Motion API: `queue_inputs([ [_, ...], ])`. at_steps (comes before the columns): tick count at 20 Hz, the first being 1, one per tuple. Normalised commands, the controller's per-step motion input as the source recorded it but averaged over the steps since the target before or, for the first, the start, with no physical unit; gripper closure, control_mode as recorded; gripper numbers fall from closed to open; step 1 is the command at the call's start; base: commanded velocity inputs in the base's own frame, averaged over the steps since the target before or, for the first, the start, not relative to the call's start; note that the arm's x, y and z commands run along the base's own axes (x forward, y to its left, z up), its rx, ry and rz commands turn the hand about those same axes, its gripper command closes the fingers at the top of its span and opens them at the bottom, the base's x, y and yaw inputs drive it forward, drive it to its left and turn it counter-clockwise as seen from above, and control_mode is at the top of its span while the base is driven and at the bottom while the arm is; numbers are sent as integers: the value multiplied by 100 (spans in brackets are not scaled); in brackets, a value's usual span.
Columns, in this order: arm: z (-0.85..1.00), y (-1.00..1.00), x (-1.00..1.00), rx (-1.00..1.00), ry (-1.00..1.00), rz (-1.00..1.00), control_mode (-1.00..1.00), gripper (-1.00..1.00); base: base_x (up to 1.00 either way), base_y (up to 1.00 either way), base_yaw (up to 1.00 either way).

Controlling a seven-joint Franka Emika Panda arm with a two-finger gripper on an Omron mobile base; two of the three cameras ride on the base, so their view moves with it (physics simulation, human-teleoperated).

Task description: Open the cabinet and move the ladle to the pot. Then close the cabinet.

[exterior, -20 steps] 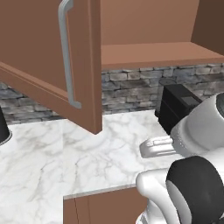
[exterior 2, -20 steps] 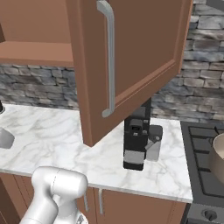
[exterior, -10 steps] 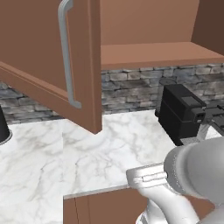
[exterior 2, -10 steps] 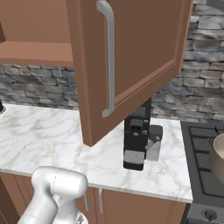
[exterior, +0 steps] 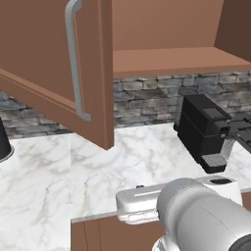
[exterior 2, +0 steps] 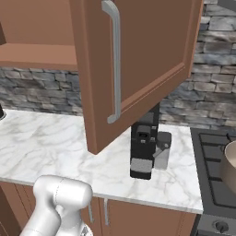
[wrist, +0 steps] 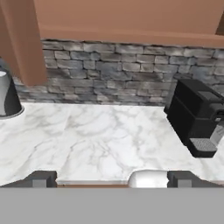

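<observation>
The gripper [wrist: 111, 179] is hanging spread and empty over the counter's [wrist: 96, 140] front edge. The cabinet [exterior: 54, 73] is standing open, the pot [exterior 2: 230, 161] at the stove. The ladle cannot be made out; it is probably light, stiff and best pinched mid-handle.

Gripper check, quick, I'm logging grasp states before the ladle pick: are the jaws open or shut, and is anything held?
Gripper: jaws open wide, holding nothing, hovering over the marble counter.
</observation>
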Motion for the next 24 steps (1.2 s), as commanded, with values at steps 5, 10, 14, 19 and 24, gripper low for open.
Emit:
queue_inputs([
  [5,0,12,34,0,-31,0,-100,-100,0,0,0],
  [10,0,22,7,0,-36,0,-100,-100,0,0,0],
  [14,0,31,-12,0,-37,0,-100,-100,0,0,0],
  [19,3,17,0,0,-29,0,-100,-100,0,0,0],
  [24,0,2,33,0,-21,-4,-100,-100,0,0,0],
])
